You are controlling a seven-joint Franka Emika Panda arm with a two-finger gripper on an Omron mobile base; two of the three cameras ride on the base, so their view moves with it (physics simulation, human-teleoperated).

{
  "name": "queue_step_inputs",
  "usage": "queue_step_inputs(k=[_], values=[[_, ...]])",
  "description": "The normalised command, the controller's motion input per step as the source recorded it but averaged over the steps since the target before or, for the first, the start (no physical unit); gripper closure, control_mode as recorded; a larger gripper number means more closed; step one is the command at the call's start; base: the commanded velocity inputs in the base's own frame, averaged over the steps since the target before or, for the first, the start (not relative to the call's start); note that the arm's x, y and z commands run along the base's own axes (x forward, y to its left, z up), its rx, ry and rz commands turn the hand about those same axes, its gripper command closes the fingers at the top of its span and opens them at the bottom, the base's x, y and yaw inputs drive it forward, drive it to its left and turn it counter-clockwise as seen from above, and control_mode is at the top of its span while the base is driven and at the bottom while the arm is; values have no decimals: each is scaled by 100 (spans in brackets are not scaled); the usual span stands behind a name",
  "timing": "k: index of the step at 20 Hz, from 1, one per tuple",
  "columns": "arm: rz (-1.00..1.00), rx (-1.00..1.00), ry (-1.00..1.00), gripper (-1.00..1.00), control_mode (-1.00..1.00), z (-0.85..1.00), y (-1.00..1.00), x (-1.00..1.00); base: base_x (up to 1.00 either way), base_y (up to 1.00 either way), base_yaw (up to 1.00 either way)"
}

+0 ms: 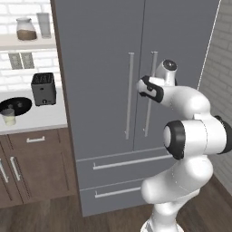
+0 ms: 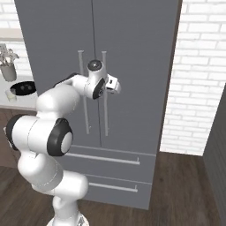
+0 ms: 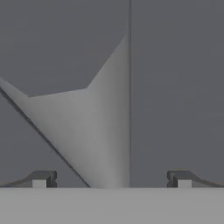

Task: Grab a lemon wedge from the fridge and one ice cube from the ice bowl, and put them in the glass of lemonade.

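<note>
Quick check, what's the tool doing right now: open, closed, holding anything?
Tool: open wide and holding nothing, up close to the fridge doors by the right door's handle.

The fridge [image 1: 104,68] doors stand shut, barring the open pincer [image 3: 111,179] just before them.

No readable text, label or number appears anywhere.
</note>
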Motion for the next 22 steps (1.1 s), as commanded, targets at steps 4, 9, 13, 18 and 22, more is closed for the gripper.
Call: queue_step_inputs(k=[4,9,13,18,22], values=[[2,0,-2,-100,-100,-9,0,22,0,0,0],[2,0,-3,-100,-100,-1,0,21,0,0,0],[1,0,-1,100,-100,0,0,26,0,0,0],[0,-5,10,100,-100,15,0,9,0,0,0],[0,-11,6,100,-100,3,0,6,0,0,0]])
